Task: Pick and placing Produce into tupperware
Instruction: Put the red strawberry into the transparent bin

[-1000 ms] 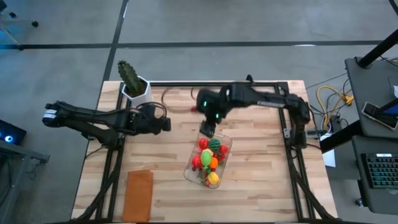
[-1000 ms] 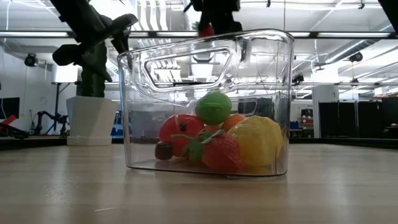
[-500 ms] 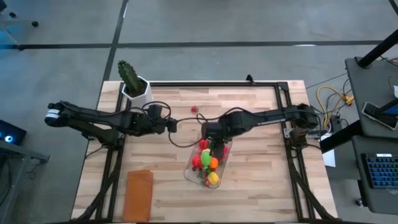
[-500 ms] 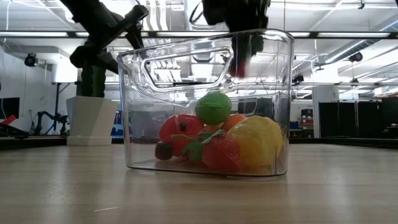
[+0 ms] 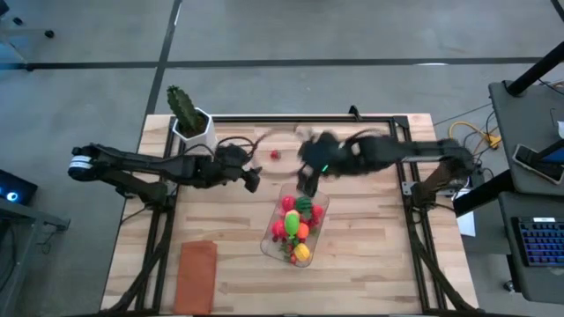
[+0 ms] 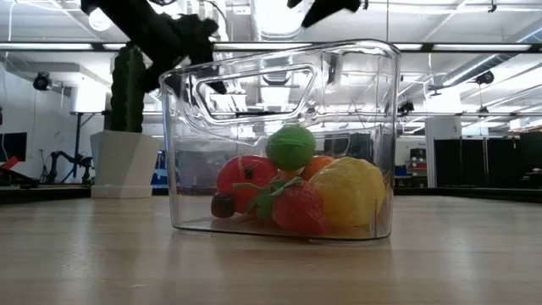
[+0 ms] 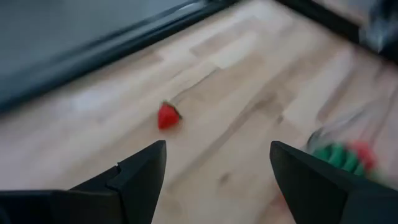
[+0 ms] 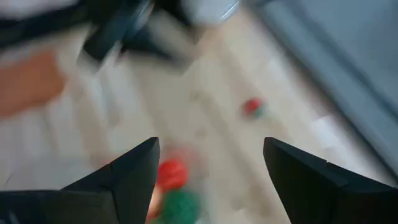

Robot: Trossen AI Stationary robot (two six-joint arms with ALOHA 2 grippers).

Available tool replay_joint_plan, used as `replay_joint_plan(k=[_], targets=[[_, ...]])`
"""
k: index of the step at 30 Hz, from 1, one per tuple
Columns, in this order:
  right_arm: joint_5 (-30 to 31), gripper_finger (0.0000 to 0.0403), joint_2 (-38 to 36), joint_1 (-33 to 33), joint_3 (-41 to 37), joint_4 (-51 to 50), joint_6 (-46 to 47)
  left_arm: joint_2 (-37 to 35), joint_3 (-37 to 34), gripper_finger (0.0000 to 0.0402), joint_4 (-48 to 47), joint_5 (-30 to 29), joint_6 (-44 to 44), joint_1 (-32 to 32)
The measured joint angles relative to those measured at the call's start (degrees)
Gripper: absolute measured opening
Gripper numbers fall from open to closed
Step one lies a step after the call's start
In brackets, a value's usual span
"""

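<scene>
The clear tupperware (image 5: 322, 208) (image 6: 373, 119) stands on the wooden table, holding red, green, orange and yellow produce (image 5: 296, 225) (image 6: 292, 191). One small red piece (image 5: 275, 155) (image 7: 168, 116) (image 8: 252, 107) lies on the table boards, beyond the tupperware's far left corner. My right gripper (image 5: 306, 182) (image 8: 211, 143) hangs open above the tupperware's far end, with nothing between its fingers. My left gripper (image 5: 255, 181) (image 7: 217, 147) is open and empty to the left of the tupperware, pointing toward the loose red piece.
A green cactus in a white pot (image 5: 189, 116) stands at the far left corner. A flat orange-brown rectangle (image 5: 197, 275) lies at the near left. A black frame (image 5: 308, 118) runs along the table's far edge.
My right gripper went down over the tupperware's far end with a small red piece, then rose and drew back toward the far edge; no piece shows between its fingers now. My left gripper has moved toward the table's right, nearer the tupperware, and has rolled.
</scene>
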Motion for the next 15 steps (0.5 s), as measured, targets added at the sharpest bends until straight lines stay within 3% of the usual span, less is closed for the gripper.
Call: replay_joint_plan(k=[4, 8, 15], targets=[[2.94, 0.0282, -5.38, -4.53, 0.96, -1.11, 1.95, 4.49, -0.22, 0.0271, 9.26, 8.18, 18.06, 5.67], [3.16, 0.0279, -11.49, -9.54, 0.52, -2.74, 5.60, 10.75, -0.26, 0.0271, 12.15, 20.58, 22.91, 13.90], [4.40, 0.0283, -17.90, -14.54, -2.20, -3.85, 7.74, 19.34, -0.22, 0.0271, 20.57, 33.99, 30.67, 24.00]])
